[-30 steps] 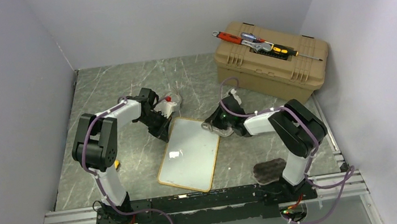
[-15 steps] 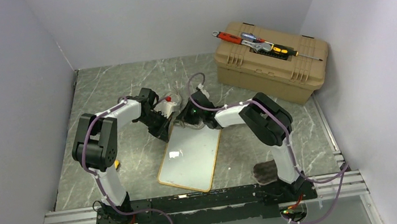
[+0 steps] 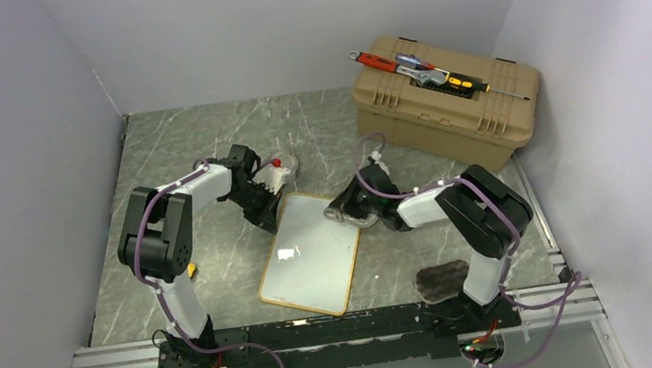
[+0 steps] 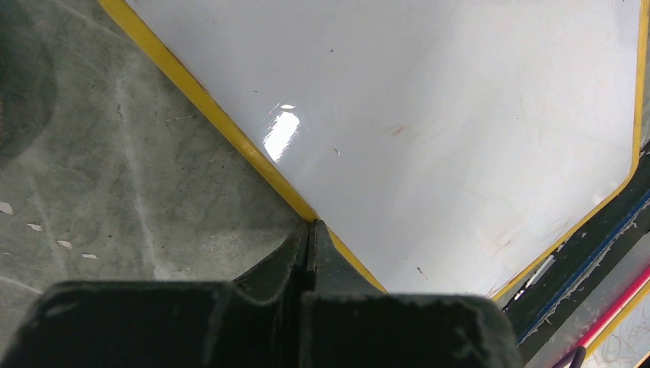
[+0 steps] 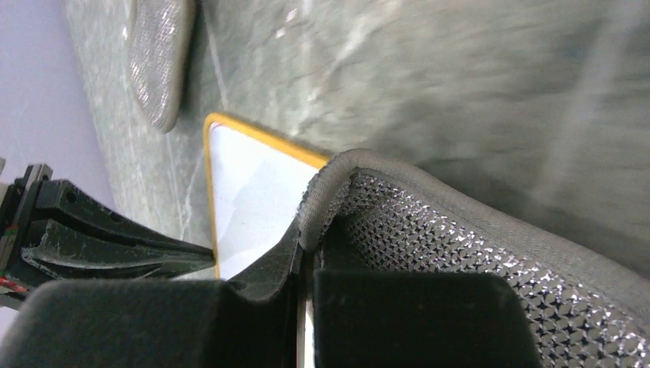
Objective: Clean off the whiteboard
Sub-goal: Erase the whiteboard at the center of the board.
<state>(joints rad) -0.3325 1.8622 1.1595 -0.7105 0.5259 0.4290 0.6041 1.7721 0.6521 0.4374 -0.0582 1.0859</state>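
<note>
Whiteboard flat at centre, looks clean, left gripper pressed together on its far-left frame, right gripper pinching grey pad at its far-right corner; toolbox far right, dark pad near right.

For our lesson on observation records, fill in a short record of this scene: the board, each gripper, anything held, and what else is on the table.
board: flat glossy white whiteboard with yellow-orange frame, lying on the grey marbled table; no dark scribbles visible
left gripper: shut, empty, tips at the board's frame
right gripper: shut on a grey mesh-textured cleaning pad, at the board's far right corner
spare: dark pad by the right arm's base
background: tan plastic toolbox with hand tools on its lid
</note>
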